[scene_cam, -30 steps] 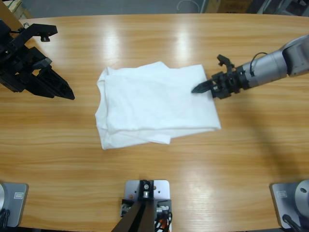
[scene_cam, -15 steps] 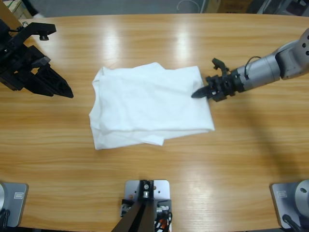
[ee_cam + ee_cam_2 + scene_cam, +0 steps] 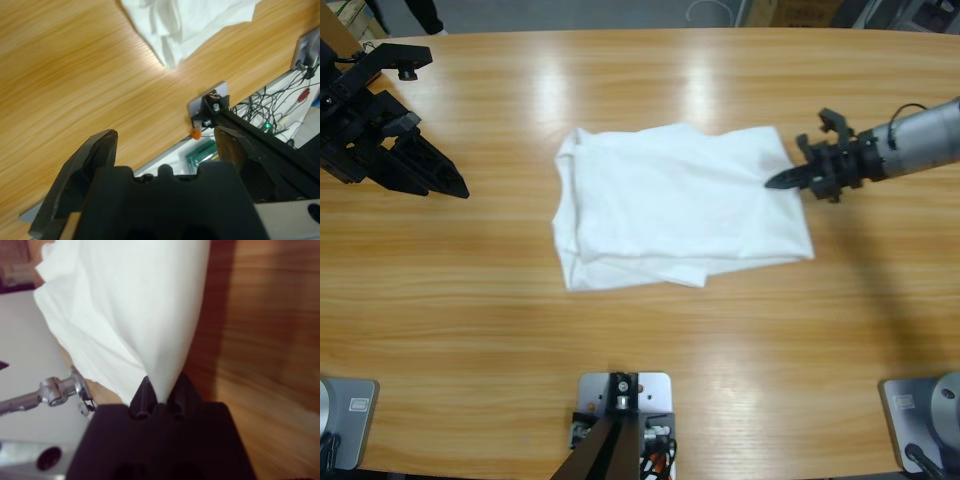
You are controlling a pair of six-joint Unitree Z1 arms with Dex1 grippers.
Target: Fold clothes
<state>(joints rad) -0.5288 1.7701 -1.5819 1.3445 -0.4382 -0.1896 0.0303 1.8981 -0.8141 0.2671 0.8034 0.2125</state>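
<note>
Right pincer [image 3: 775, 181]: mine, clamped shut on the right edge of the white T-shirt [image 3: 680, 205].
Change: in the last second I have dragged the whole shirt rightward across the surface [image 3: 640, 350].
T-shirt: lying partly folded at mid-surface, layers bunched along its left side.
Left pincer [image 3: 455, 186]: jaws parted, empty, well apart.
Meaning: repositioning, I judge; the fold remains unfinished.

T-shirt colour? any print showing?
Plain white T-shirt, no print visible as it lies folded; clearest in the high view. The right hand grips its edge.
</note>
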